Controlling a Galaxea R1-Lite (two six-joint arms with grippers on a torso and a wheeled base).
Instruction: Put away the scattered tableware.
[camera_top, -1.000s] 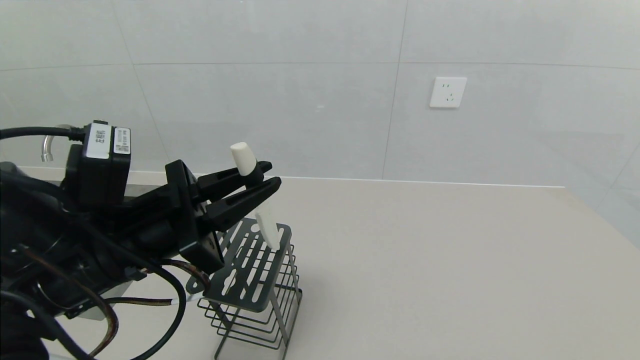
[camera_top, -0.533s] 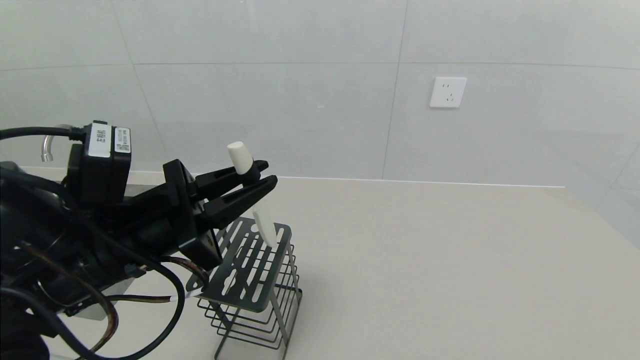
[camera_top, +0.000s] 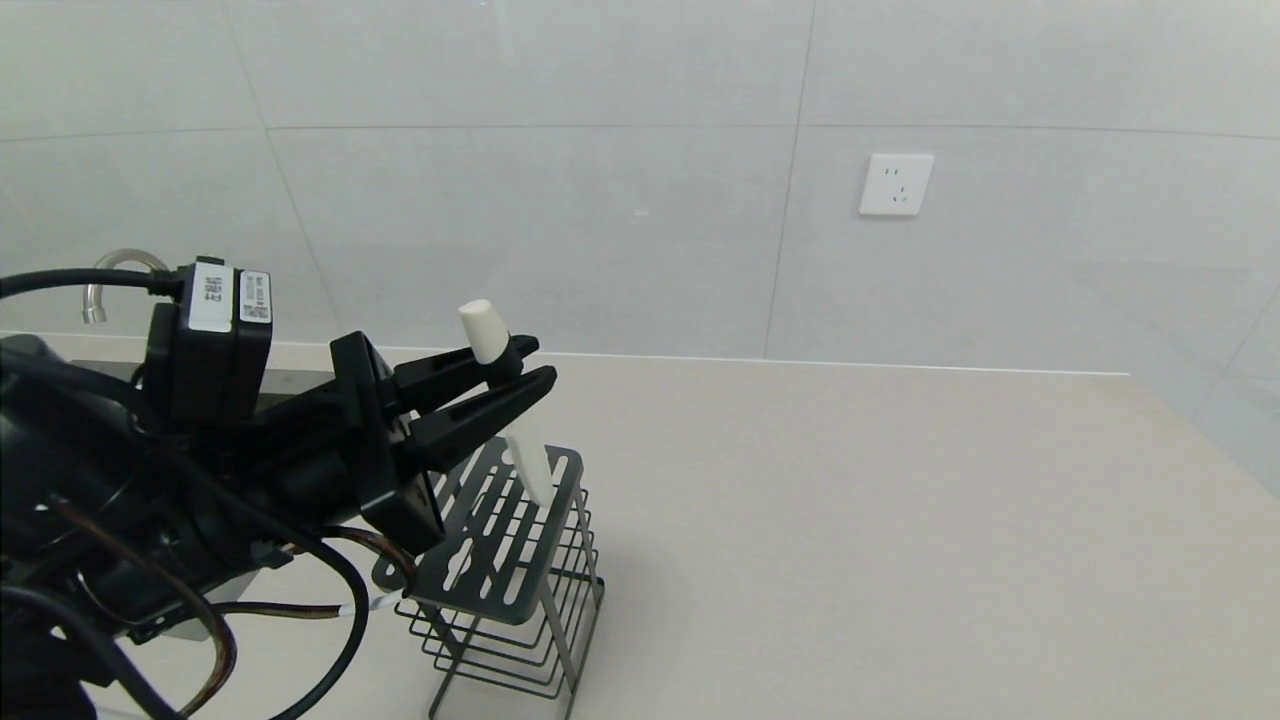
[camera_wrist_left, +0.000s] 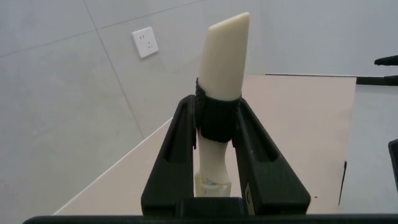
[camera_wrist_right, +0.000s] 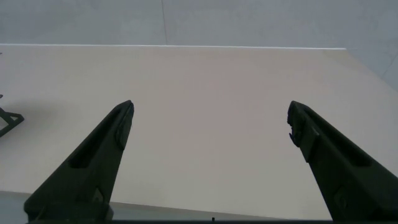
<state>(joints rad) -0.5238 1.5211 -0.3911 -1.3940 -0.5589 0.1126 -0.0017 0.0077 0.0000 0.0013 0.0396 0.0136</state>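
Evidently, a white utensil (camera_top: 484, 332) was pinched in the left jaws.
Right jaws were spread; a wire rack (camera_top: 480, 600) was seen lower left.

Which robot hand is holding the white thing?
The left gripper: it is shut on the white utensil, above the metal rack. The right gripper is open and holds nothing.

Mid part of white utensil (camera_top: 482, 325) hidden in left claw (camera_top: 540, 360); type unclear. Btm of rack (camera_top: 500, 545) cut off at edge, left side behind arm.
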